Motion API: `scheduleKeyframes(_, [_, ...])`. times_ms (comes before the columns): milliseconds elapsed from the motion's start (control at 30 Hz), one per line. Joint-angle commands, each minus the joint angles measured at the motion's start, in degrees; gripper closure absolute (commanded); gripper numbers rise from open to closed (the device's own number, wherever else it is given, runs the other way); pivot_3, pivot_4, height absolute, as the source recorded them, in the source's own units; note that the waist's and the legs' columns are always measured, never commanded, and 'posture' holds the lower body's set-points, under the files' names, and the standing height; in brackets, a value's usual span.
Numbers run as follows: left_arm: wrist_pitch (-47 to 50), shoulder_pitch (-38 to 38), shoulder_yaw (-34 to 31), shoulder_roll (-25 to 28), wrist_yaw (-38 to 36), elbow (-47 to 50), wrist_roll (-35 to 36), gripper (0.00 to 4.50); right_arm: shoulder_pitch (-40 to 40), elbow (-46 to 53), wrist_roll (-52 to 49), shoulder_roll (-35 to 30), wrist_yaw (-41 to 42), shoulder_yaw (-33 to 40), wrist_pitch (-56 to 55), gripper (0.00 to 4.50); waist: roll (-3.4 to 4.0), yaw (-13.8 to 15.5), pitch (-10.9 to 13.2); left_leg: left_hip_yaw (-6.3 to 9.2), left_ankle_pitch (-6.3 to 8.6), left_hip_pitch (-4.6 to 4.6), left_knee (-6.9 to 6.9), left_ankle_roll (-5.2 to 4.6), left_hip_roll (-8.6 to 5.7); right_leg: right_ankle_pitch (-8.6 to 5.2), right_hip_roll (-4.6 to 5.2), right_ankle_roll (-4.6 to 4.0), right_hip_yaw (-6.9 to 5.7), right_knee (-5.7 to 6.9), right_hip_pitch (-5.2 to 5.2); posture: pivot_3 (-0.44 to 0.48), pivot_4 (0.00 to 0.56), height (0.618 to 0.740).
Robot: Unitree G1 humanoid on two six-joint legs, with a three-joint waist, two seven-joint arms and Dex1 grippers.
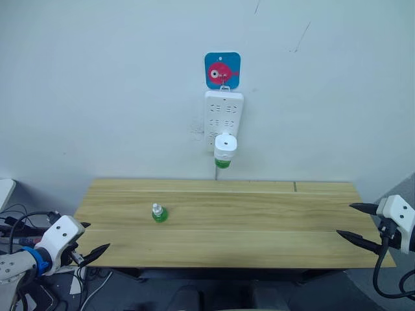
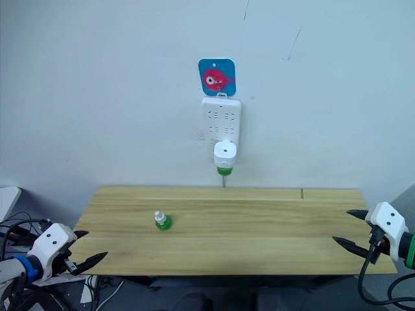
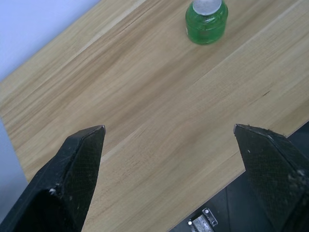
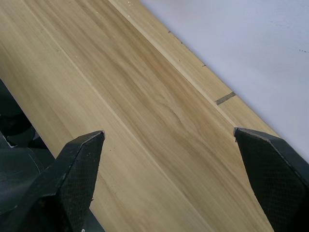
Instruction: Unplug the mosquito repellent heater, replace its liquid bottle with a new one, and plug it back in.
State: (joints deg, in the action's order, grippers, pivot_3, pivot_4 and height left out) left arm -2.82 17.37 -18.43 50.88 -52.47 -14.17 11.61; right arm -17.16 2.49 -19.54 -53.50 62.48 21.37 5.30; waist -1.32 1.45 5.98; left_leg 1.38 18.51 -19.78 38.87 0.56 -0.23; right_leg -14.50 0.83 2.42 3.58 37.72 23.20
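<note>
Left eye view showed a wooden bench point(image 1: 259, 220) below a white power strip point(image 1: 224, 116) on the wall. The mosquito repellent heater point(image 1: 225, 149) was plugged into that strip. A green bottle point(image 1: 159, 212) stood on the bench. The left tool point(image 1: 85, 238) and right tool point(image 1: 353, 223) hung at opposite bench ends, fingers spread apart.

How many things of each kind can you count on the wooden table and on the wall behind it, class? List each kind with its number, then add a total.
Small green liquid bottle with a clear cap standing on the wooden table: 1
White rounded heater with a green bottle beneath: 1
Long white multi-socket power strip: 1
Blue square hook plate with a pink fish: 1
Total: 4
</note>
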Motion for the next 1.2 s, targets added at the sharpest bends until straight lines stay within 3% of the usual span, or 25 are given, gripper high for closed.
scheduleKeyframes(33, [-0.6,-1.1,-1.5,-0.2,0.0,-1.3,0.7,0.00,0.1,2.2,-0.7,-0.9,0.4,2.0,0.4,0.02,0.00,0.0,0.0,0.00,0.00,0.00,0.00,0.00,0.00,0.00,0.00,0.00,0.00,0.00,0.00,0.122,0.070,0.730])
scheduleKeyframes(433, [-2.6,-3.0,-3.5,0.1,-9.1,-4.4,7.4,0.00,-0.1,3.2,-0.8,0.1,0.1,1.9,0.9,0.02,0.00,0.0,0.0,-0.01,0.00,0.01,0.01,0.00,-0.03,0.01,0.02,0.00,-0.11,0.03,0.00,0.117,0.074,0.730])
scheduleKeyframes(833, [0.3,-5.0,-3.9,-0.6,-7.7,-1.4,7.9,0.00,0.0,3.8,-0.3,0.9,-0.4,1.4,0.8,0.02,0.01,0.0,0.0,0.01,0.00,0.01,0.03,0.00,-0.04,0.01,0.02,0.00,-0.11,0.05,-0.01,0.102,0.080,0.730])
scheduleKeyframes(967, [5.1,-6.5,-3.6,-0.9,-8.3,2.1,10.2,0.00,-0.1,4.5,-0.7,2.0,-0.8,1.8,0.4,0.02,0.00,-0.1,0.0,0.01,0.00,0.01,0.03,0.00,-0.04,0.01,0.02,0.00,-0.10,0.06,0.00,0.085,0.091,0.730])
scheduleKeyframes(1200, [16.2,-14.4,-0.7,-3.2,-5.1,13.2,15.2,0.00,-0.7,21.8,-8.8,6.1,-7.2,3.1,10.3,0.02,0.17,-0.2,0.4,0.08,-0.01,0.01,0.06,0.00,-0.03,0.01,0.01,0.01,-0.04,0.13,-0.01,0.025,0.115,0.730])
